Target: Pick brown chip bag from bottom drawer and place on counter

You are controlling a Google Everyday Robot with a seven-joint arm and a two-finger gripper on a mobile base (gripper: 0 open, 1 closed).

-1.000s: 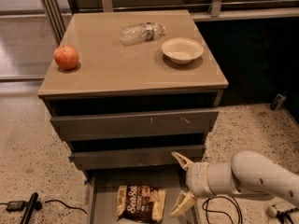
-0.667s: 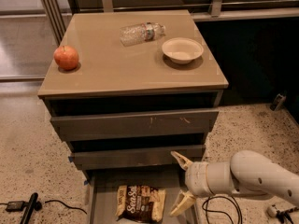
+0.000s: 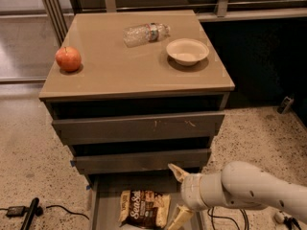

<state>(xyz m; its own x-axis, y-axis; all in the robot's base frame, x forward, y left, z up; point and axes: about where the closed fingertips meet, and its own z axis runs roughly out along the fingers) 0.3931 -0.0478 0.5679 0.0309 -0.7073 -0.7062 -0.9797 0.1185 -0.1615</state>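
Note:
The brown chip bag (image 3: 144, 209) lies flat on the floor of the pulled-out bottom drawer (image 3: 104, 205), white "Sea Salt" lettering up. My gripper (image 3: 176, 195) hangs open just right of the bag, one tan finger (image 3: 176, 172) up near the middle drawer front, the other (image 3: 178, 218) low beside the bag's right edge. It holds nothing. The beige counter (image 3: 120, 66) tops the cabinet above.
On the counter stand a red apple (image 3: 68, 59) at the left, a lying clear plastic bottle (image 3: 145, 33) at the back and a cream bowl (image 3: 187, 51) at the right. Two shut grey drawers (image 3: 136, 126) sit above. Cables (image 3: 29, 213) lie on the speckled floor.
The gripper has shifted very slightly left toward the bag. Nothing else has moved.

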